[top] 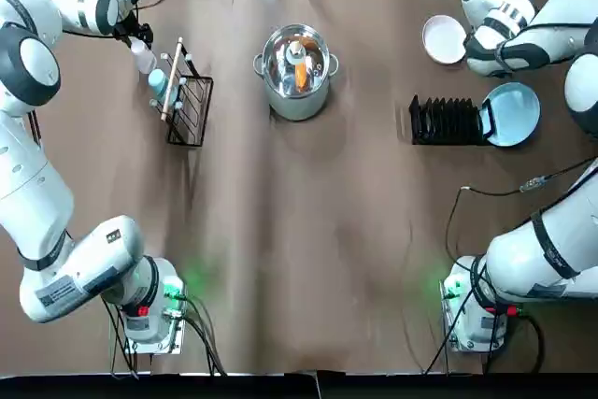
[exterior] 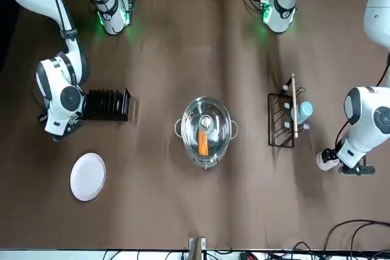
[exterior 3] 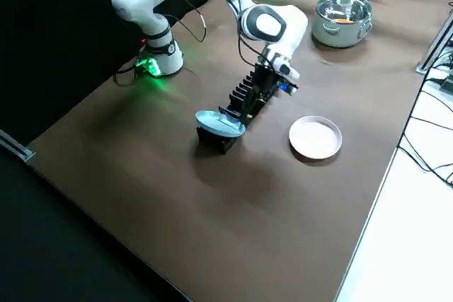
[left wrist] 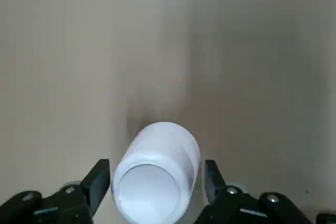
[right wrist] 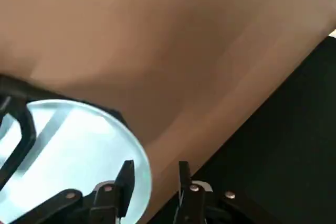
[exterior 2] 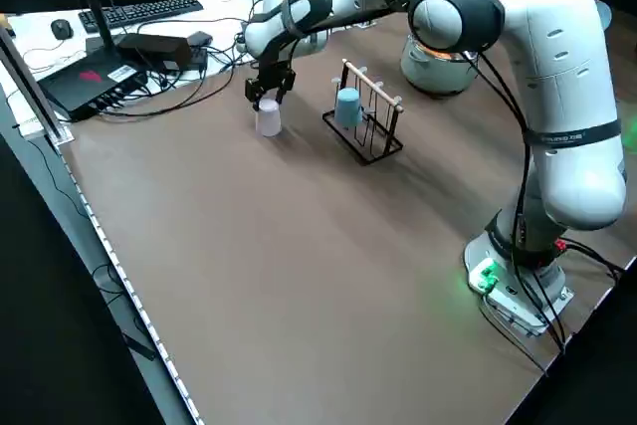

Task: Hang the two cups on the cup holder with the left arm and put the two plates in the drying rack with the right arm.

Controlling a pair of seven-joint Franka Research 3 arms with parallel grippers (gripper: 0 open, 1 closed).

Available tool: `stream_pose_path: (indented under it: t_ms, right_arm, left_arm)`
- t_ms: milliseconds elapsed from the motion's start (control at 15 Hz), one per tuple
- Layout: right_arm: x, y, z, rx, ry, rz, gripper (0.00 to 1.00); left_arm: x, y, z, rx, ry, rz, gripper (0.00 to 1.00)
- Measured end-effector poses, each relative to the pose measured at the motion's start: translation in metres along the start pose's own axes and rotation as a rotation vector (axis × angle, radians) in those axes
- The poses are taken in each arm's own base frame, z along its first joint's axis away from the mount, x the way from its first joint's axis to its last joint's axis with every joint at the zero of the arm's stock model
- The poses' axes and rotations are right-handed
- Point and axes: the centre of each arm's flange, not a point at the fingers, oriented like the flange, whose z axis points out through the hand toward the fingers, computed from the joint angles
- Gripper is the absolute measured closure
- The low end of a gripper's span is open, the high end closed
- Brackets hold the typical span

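The white cup (left wrist: 157, 174) stands on the table at the far left, just beyond the cup holder (top: 192, 111). My left gripper (exterior 2: 267, 93) hangs directly over that cup (exterior 2: 269, 122), open, with one finger on each side. The light blue cup (top: 157, 81) hangs on one of the holder's side prongs. The light blue plate (top: 512, 115) rests tilted on the right end of the drying rack (top: 447, 121). My right gripper (right wrist: 155, 174) is open beside that plate's rim (right wrist: 68, 150), holding nothing. The white plate (top: 444, 39) lies flat on the table beyond the rack.
A steel pot (top: 296, 70) with a glass lid stands at the far middle, between holder and rack. A cable (top: 495, 192) trails over the table near the right arm's base. The near half of the brown table (top: 308, 259) is bare.
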Motion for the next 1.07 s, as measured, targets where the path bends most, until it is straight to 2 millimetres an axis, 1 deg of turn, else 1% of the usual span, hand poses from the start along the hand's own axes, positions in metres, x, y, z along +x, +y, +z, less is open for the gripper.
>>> stream_pose_path:
  t_ms: [67, 200, 267, 333, 467, 600, 667, 800, 933, 1067]
  right_arm:
    - [0.005, 0.01, -0.009, -0.002, 0.025, 0.025, 0.59]
    - [0.017, 0.02, -0.019, 0.058, 0.062, 0.084, 0.59]
    - [0.025, 0.026, -0.024, 0.103, 0.083, 0.122, 0.59]
    - [0.035, 0.033, -0.028, 0.158, 0.11, 0.167, 0.59]
    - [0.058, 0.042, -0.034, 0.313, 0.177, 0.274, 0.59]
    - [0.081, 0.048, -0.032, 0.43, 0.255, 0.362, 0.59]
    - [0.088, 0.052, -0.026, 0.468, 0.287, 0.402, 0.59]
    - [0.095, 0.061, -0.002, 0.561, 0.326, 0.519, 0.6]
    - [0.1, 0.066, 0.028, 0.658, 0.338, 0.654, 0.62]
    - [0.105, 0.067, 0.049, 0.699, 0.341, 0.735, 0.61]
  left_arm:
    - [-0.001, 0.0, 0.002, -0.001, -0.003, 0.0, 0.2]
    - [-0.002, -0.003, 0.005, 0.001, -0.008, -0.004, 0.23]
    - [-0.002, -0.004, 0.005, 0.001, -0.008, -0.005, 0.31]
    - [-0.001, -0.004, 0.004, 0.001, -0.005, -0.006, 0.34]
    - [-0.001, -0.004, 0.005, 0.001, -0.006, -0.009, 0.34]
    - [-0.001, -0.005, 0.004, 0.002, -0.005, -0.026, 0.34]
    - [-0.001, -0.007, 0.003, 0.004, -0.005, -0.051, 0.34]
    - [0.002, -0.01, -0.009, 0.016, -0.021, -0.12, 0.34]
    - [0.007, -0.008, -0.036, 0.033, -0.037, -0.202, 0.34]
    - [0.01, 0.003, -0.076, 0.023, -0.067, -0.291, 0.34]
